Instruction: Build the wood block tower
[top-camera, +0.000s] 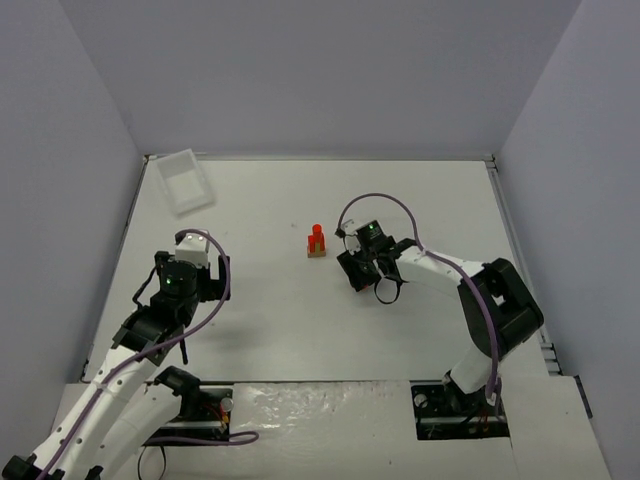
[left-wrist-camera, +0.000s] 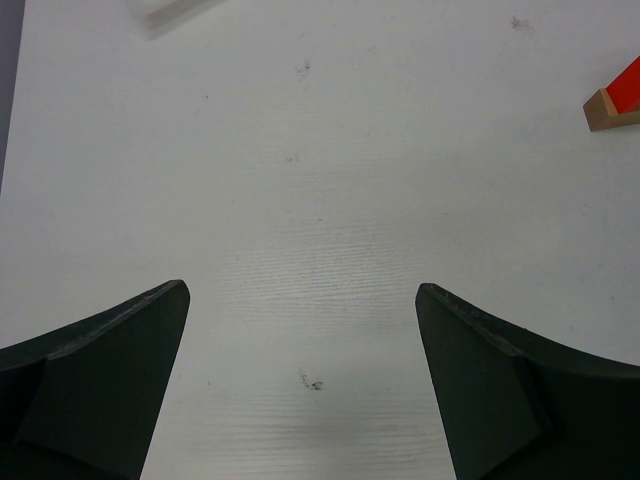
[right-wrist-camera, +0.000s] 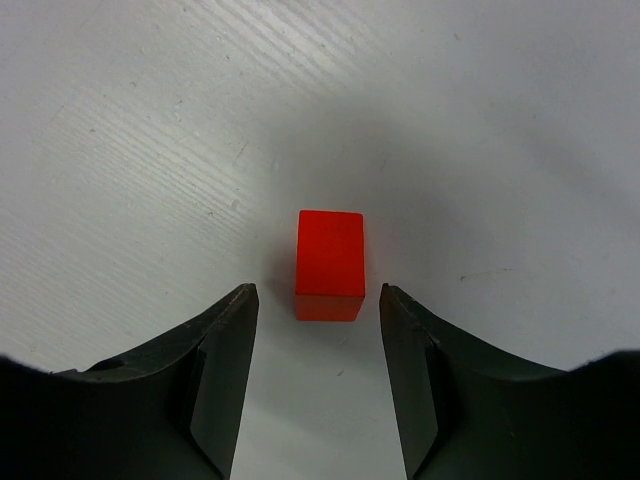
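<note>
The wood block tower (top-camera: 316, 243) stands mid-table, a tan base with red pieces upright on it; no green piece shows. Its tan and red edge (left-wrist-camera: 612, 100) shows at the right of the left wrist view. A loose red block (right-wrist-camera: 330, 262) lies on the table just ahead of my right gripper (right-wrist-camera: 315, 292), which is open, its fingertips to either side of the block's near end without touching it. In the top view the right gripper (top-camera: 360, 272) is right of the tower and hides the block. My left gripper (left-wrist-camera: 300, 290) is open and empty over bare table, at the left (top-camera: 195, 262).
A clear plastic tray (top-camera: 186, 180) lies at the far left corner; its edge (left-wrist-camera: 170, 10) shows at the top of the left wrist view. Grey walls close the table on three sides.
</note>
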